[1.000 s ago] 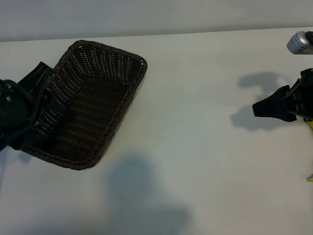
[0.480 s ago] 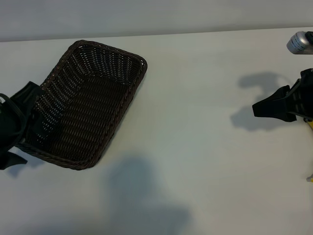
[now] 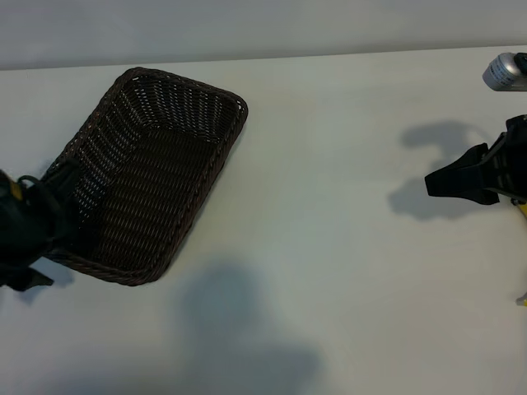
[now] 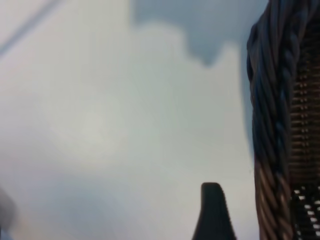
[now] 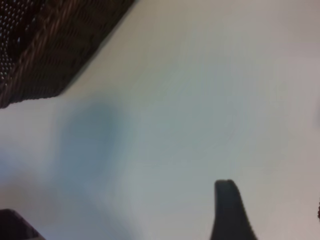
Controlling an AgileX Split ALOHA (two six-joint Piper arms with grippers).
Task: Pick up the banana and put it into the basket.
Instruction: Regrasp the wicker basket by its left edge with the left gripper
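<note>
Dark wicker basket (image 3: 156, 177) angled on white bench (image 3: 329, 247), banana partly visible at the right edge, left claw (image 3: 29, 239) spread apart, low beside basket's outer rim, right claw (image 3: 461, 181) parted, empty, far side.

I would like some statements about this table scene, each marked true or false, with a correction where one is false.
1. The basket has nothing in it. True.
2. The left gripper is beside the basket's outer wall. True.
3. The basket stands near the right arm. False: it is on the left side of the table, far from the right gripper.
4. The right gripper holds a banana. False: nothing is between its fingers.
5. The basket lies upside down. False: it stands upright, opening upward.
</note>
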